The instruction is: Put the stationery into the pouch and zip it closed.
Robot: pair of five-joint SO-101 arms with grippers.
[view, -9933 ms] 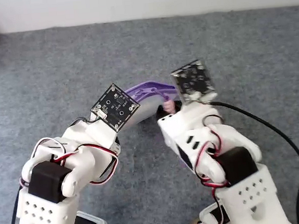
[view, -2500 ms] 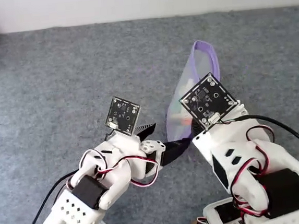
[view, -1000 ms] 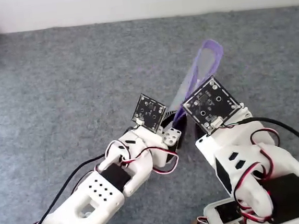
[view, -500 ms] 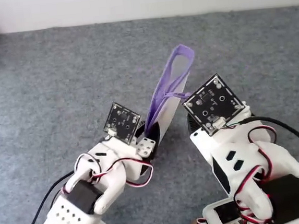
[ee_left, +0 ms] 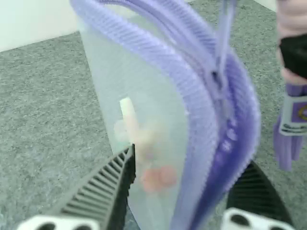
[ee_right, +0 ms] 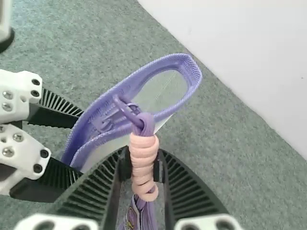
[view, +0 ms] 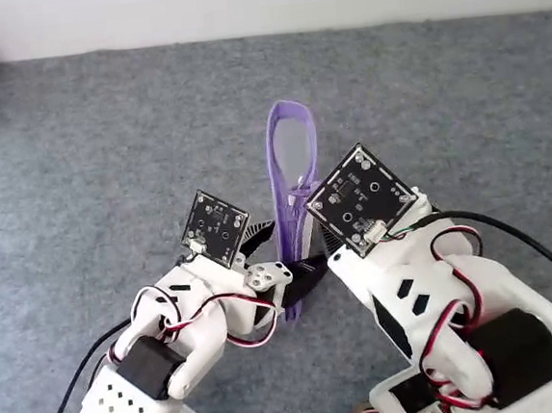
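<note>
Pouch: we see the pouch (view: 275, 158) up on its narrow edge between the two arms, lifted at its far end over the grey worktop (view: 105, 134).
Contents: the stationery (ee_left: 144, 143) is inside, showing as pale and pinkish shapes through the clear wall; we cannot tell the pieces apart.
Left jaws: on the left arm (view: 198, 310), they are set fairly wide, one on each flat side of the pouch at its near end, and they are opening, not clamped on it.
Right jaws: on the right arm (view: 428, 290), they are closed narrow on the pink coil (ee_right: 142, 167) that hangs from the slider (ee_right: 125, 111).
Long axis: the pouch runs almost straight away from both arms toward the far wall, its rounded end pointing away from us.
Zip edge: the purple zip edge faces upward and toward the right arm's side; the slider sits close in front of the right jaws, nearer the near end than the far end.
Key relation: the zip track lies ahead of the right jaws along that same axis, so we judge the pull must follow it while the left jaws are open around the near end.
Zip state: we cannot tell how much of it is closed.
</note>
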